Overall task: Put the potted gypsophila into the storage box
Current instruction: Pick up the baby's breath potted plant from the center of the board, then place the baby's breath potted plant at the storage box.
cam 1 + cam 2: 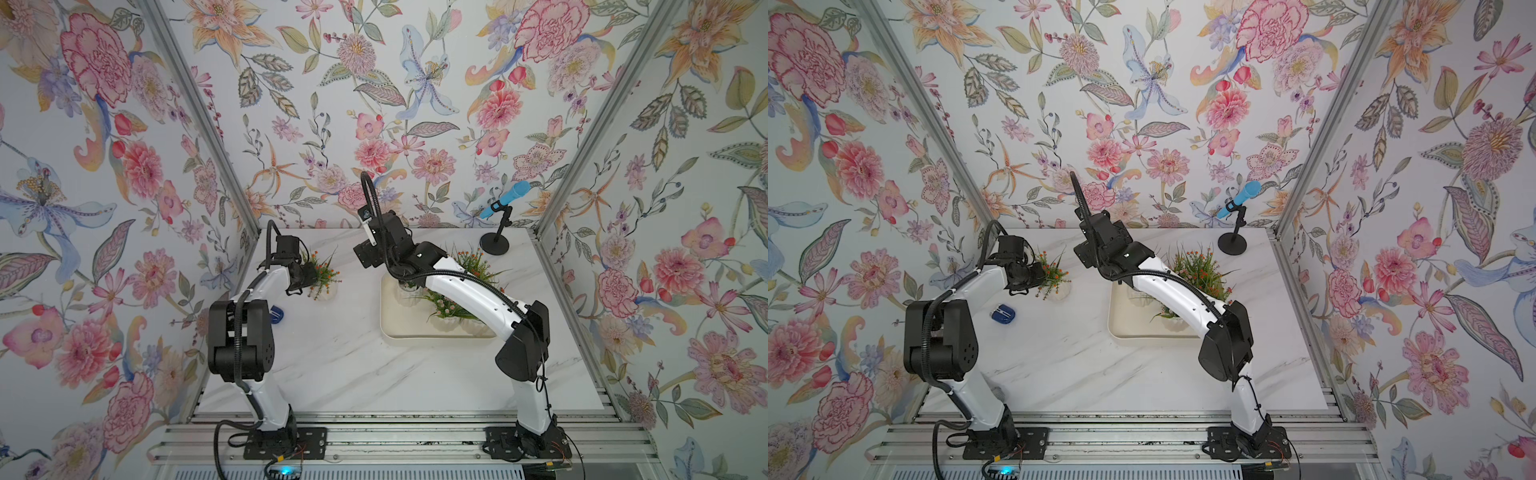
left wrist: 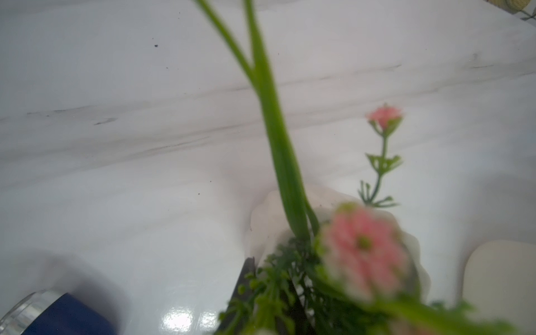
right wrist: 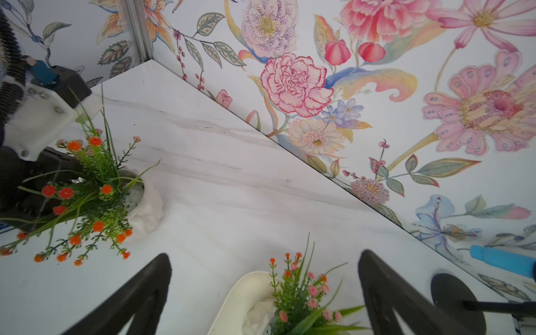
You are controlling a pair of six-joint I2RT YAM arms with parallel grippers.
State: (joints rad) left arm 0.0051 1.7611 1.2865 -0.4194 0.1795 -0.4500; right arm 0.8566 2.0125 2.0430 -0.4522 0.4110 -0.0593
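1. Nearest me lay the white marble-patterned table (image 1: pixel 332 374). It ran bare up to the near rim of the storage box (image 1: pixel 395 328) (image 1: pixel 1125 324), a shallow cream-white rectangular tray with rounded corners.
2. Well to the left of the box sat a small navy-blue round object with a silver rim (image 1: pixel 277 314) (image 2: pixel 58 313).
3. Inside the box stood several potted gypsophila. I saw a pink-bloomed plant (image 1: pixel 446 306) toward the near rim and a red-bloomed plant (image 1: pixel 473 257) at the far rim. The right arm crossed over the box, so I could not count the pots.
4. Left of the box's far end, and apart from it, the orange-bloomed potted gypsophila (image 1: pixel 326 274) (image 3: pixel 95 188) stood on the table in its white ribbed pot, outside the box.
5. The left gripper (image 1: pixel 308 275) (image 1: pixel 1038 276) was clenched on that plant's green sprigs. Foliage crowded one dark finger (image 2: pixel 245 278) in the left wrist view.
6. The right gripper (image 3: pixel 265 259) hung over the box's far left corner, released, with its jaws wide apart and nothing between them.
7. Beyond the box's far right corner stood a sky-blue microphone on a black round-based stand (image 1: pixel 505 199) (image 1: pixel 1239 199).
8. Farthest from the box rose the floral wallpaper (image 1: pixel 415 83).
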